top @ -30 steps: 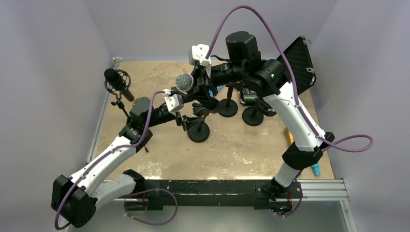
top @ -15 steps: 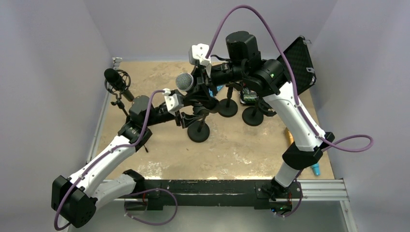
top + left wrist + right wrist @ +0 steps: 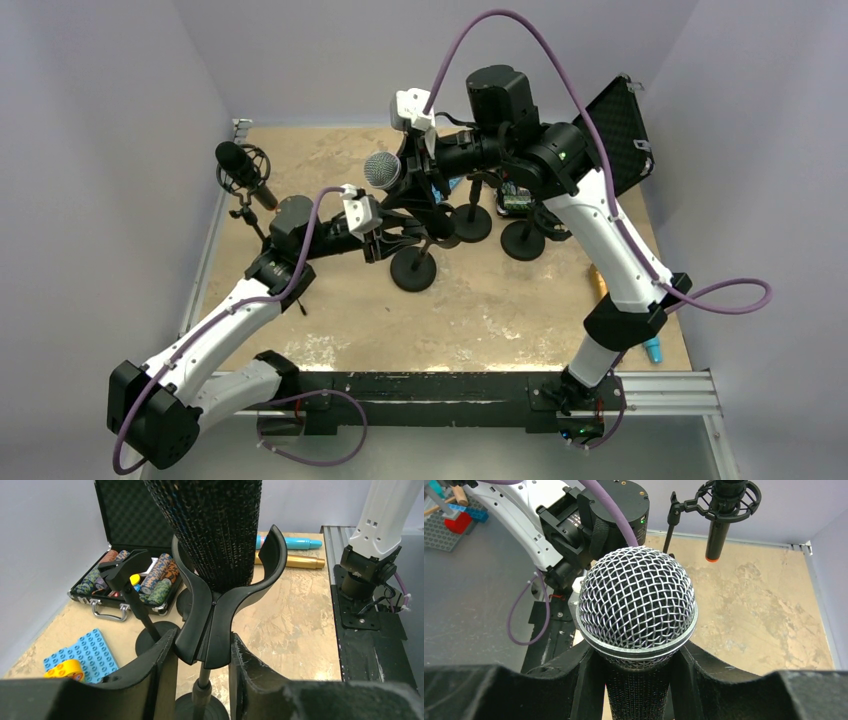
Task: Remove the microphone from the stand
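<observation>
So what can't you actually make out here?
Top view: the right arm hides where the mic meets the clip.
Left wrist view: the top edge cuts off the mic's head, the bottom edge the stand's base.
Right wrist view: the bottom edge cuts off the mic's handle; the clip is out of sight.

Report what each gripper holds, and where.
Right gripper: black microphone with silver mesh head, by the handle under the head. Left gripper: black plastic stand clip, at its neck.
</observation>
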Controlling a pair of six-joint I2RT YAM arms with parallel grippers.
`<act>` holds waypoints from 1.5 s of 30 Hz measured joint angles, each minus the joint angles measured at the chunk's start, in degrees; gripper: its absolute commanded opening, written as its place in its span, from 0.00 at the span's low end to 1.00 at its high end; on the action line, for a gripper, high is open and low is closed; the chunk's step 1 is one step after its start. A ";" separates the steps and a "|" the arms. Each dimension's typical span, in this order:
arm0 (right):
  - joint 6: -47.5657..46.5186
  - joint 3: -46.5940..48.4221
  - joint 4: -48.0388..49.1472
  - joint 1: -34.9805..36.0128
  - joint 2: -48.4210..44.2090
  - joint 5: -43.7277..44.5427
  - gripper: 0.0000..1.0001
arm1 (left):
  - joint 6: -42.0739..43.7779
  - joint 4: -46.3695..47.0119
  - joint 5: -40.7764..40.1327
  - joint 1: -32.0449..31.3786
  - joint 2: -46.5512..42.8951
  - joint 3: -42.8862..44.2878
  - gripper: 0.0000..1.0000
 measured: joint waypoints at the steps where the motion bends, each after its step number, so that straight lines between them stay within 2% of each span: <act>1: 0.37 0.00 0.09 0.00 0.00 -0.02 0.00 | 0.20 -0.07 0.17 0.00 0.00 0.00 0.00; 7: 6.60 3.21 3.89 0.24 0.70 0.02 0.00 | 0.63 -0.11 0.57 0.00 0.00 0.07 0.00; 12: 11.52 9.75 13.40 2.01 0.87 1.03 0.00 | 0.61 -0.04 0.50 0.02 0.04 0.07 0.00; 13: 11.78 10.60 14.91 2.36 0.81 1.73 0.00 | 0.57 -0.02 0.44 0.02 0.04 0.07 0.09; 14: 11.78 11.23 16.59 2.67 0.50 2.82 0.00 | 0.57 -0.02 0.35 0.02 0.04 0.09 0.25; 17: 10.40 9.92 19.76 2.82 -1.92 8.87 0.00 | 0.42 -0.28 -0.26 0.02 0.04 0.33 0.65; 18: 9.88 8.35 20.33 2.32 -3.30 11.41 0.00 | 0.26 -0.59 -0.74 0.02 0.04 0.50 0.83; 19: 9.25 6.51 20.63 1.55 -4.74 13.99 0.00 | 0.04 -0.72 -1.38 0.02 0.04 0.66 0.93; 21: 8.26 3.04 21.03 -0.37 -7.43 19.12 0.00 | -0.48 -2.21 -2.97 0.02 -0.26 1.07 1.00; 29: 4.90 -17.20 20.98 -13.55 -20.33 35.17 0.00 | -0.44 -9.53 -8.72 0.02 -3.06 3.67 1.00; 33: 4.57 -28.20 19.85 -25.27 -28.15 39.04 0.00 | -0.39 -14.27 -11.96 0.02 -5.01 7.78 1.00; 38: 4.85 -39.95 16.61 -42.42 -35.98 41.13 0.00 | 1.18 -20.48 -15.61 0.02 -6.08 14.40 1.00; 45: 5.88 -55.45 10.40 -56.85 -41.90 40.06 0.00 | 5.25 -26.03 -18.14 0.02 -8.63 16.48 1.00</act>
